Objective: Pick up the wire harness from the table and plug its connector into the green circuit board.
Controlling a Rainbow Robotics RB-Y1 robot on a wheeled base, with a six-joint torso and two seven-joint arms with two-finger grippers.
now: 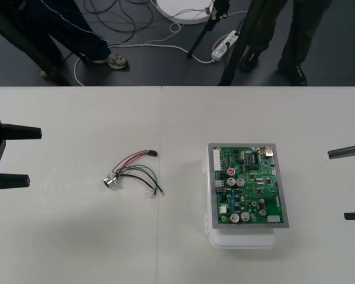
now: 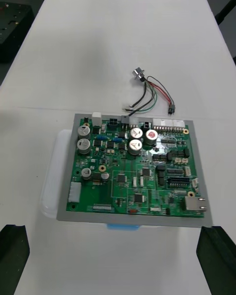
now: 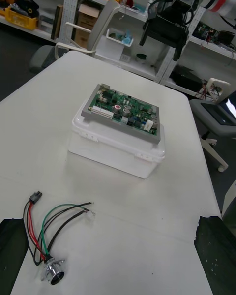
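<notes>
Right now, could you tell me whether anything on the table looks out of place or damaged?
Nothing stands out. The harness lies loose on the table, apart from the board, which sits flat on its base. The left gripper and right gripper wait open at their sides.

A plain light table takes up most of the front view. A thin seam runs from its far edge toward the near one. Beyond the far edge lies a strip of dark floor. On it are a white power strip, a white cable (snaking off leftward), looped dark cables, slanting black stand legs and a white round disc.
</notes>
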